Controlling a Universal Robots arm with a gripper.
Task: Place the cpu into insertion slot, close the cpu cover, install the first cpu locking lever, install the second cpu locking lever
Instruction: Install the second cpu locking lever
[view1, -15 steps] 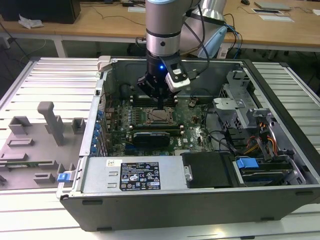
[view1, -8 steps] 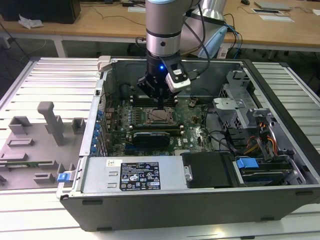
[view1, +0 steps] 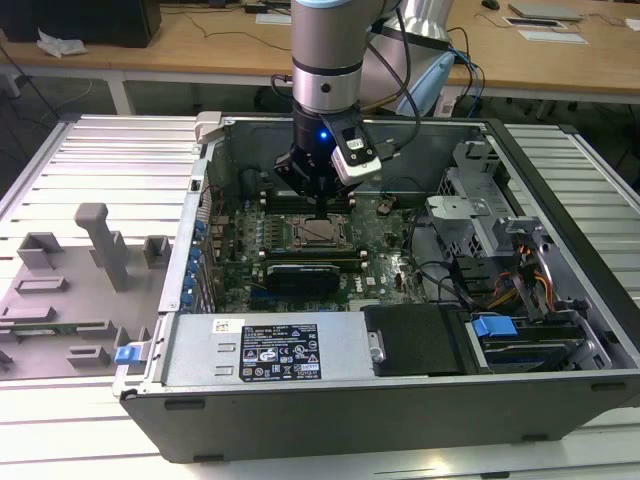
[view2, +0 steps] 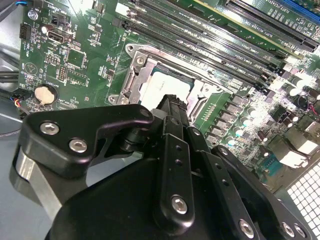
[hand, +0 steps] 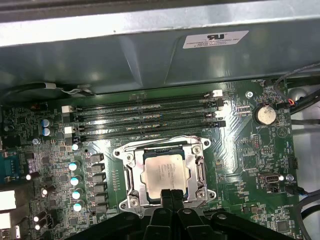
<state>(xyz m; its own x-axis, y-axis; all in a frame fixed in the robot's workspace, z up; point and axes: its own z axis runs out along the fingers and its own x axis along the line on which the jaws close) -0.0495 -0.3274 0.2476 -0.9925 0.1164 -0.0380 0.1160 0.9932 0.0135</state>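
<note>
The cpu (hand: 165, 171) lies flat in the insertion slot (hand: 131, 189) on the green motherboard (hand: 245, 165), just below the centre of the first wrist view. The cpu cover (hand: 199, 172) is down, its silver frame lying around the chip so that the metal top shows through the window. In the second wrist view the same chip (view2: 157, 86) sits above the centre of the frame, partly hidden by the gripper (view2: 172, 106). The fingertips (hand: 170, 193) are drawn together with no gap between them, holding nothing, directly over the near edge of the chip. In the exterior view the gripper (view1: 318, 207) hangs inside the open computer case (view1: 300, 400), just above the socket (view1: 322, 233). Four black memory slots (hand: 145, 116) run parallel above the socket.
</note>
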